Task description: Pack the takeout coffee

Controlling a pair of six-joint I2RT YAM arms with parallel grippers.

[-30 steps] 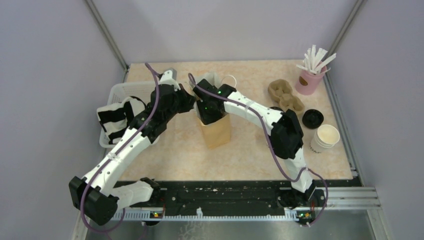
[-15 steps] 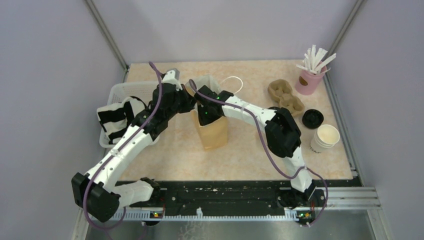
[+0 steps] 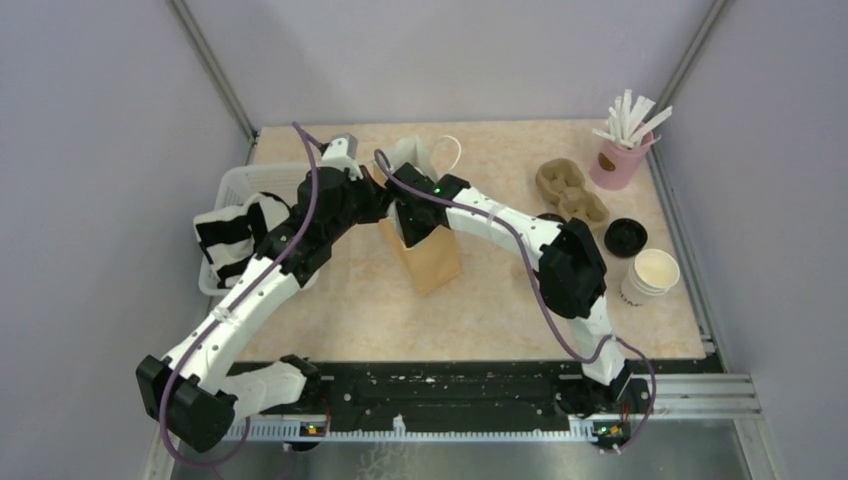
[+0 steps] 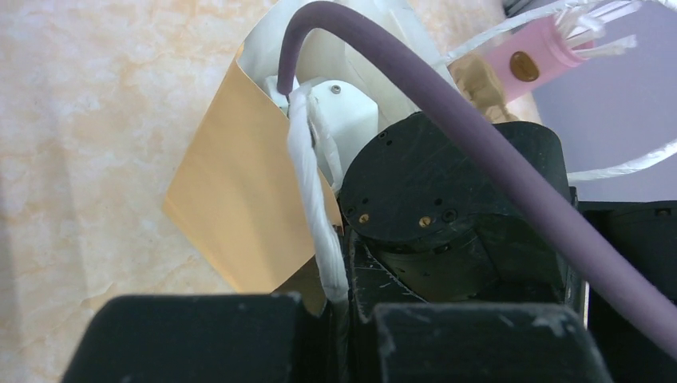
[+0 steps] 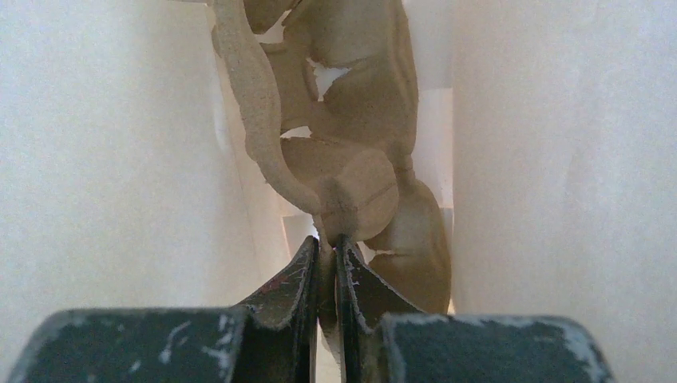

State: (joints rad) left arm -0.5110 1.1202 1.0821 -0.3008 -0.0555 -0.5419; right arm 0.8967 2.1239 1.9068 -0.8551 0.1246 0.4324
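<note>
A brown paper bag stands tilted mid-table. My left gripper is at its left rim, shut on the bag's white twisted handle, which runs between the jaws. My right gripper reaches down into the bag's mouth. In the right wrist view it is shut on the edge of a brown pulp cup carrier between the bag's white inner walls. A white cup with a black lid stands mostly hidden under my right arm.
A second pulp carrier, a pink cup with white straws, a loose black lid and a lidless white cup stand at the right. A white basket with striped cloth is at the left.
The bag has shifted slightly left and tilted, its free handle swinging left. My left gripper keeps its hold, my right has just shut on the carrier, and both moved slightly with it.
</note>
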